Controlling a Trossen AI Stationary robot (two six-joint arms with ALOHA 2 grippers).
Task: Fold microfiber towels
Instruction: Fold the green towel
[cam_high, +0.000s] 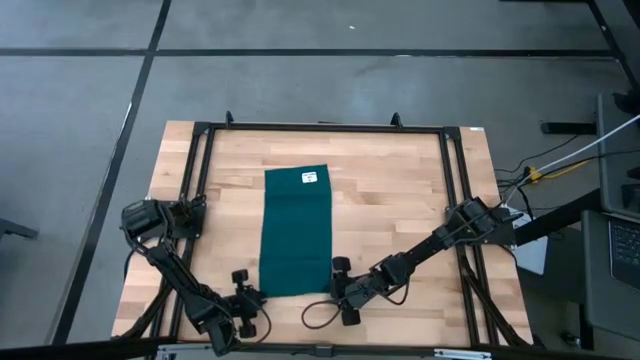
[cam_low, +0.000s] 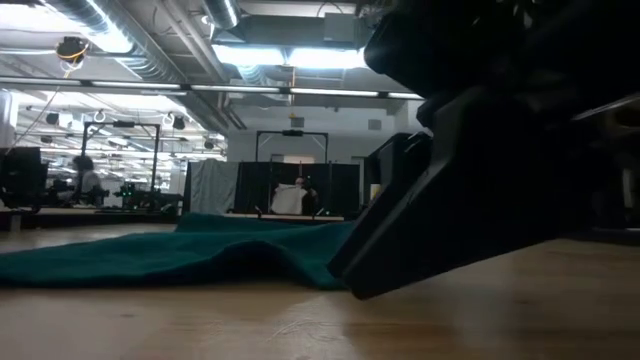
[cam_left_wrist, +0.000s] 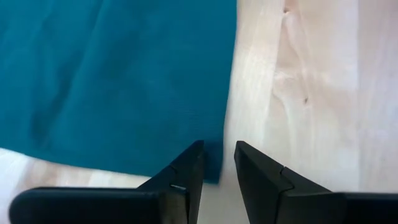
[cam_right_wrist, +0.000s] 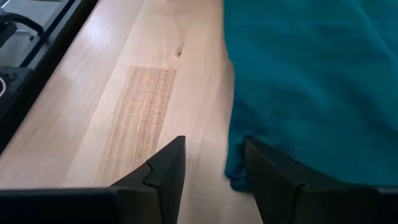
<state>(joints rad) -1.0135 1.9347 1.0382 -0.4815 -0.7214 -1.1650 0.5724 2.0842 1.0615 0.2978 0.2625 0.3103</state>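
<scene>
The left end effector (cam_left_wrist: 217, 163) hung low over the tabletop (cam_high: 400, 190) with its fingers (cam_left_wrist: 186, 171) slightly spread, a narrow gap between them, pinching nothing. The near left corner of the microfiber towel (cam_left_wrist: 112, 81) lay just ahead of its tips, with the cloth's near edge running away in line with that gap.

The right end effector (cam_right_wrist: 211, 163) was likewise low, fingers spread wider and holding nothing. The towel's near right corner, slightly bunched, lay just ahead of one finger (cam_right_wrist: 273, 180), with bare wood ahead of the other.

From above, the left end effector (cam_high: 247, 292) and the right end effector (cam_high: 338, 280) flanked the near edge of the microfiber towel (cam_high: 295, 230), which lay as a tall rectangle stretching away from them, a small white tag (cam_high: 309, 177) at its far right corner.
</scene>
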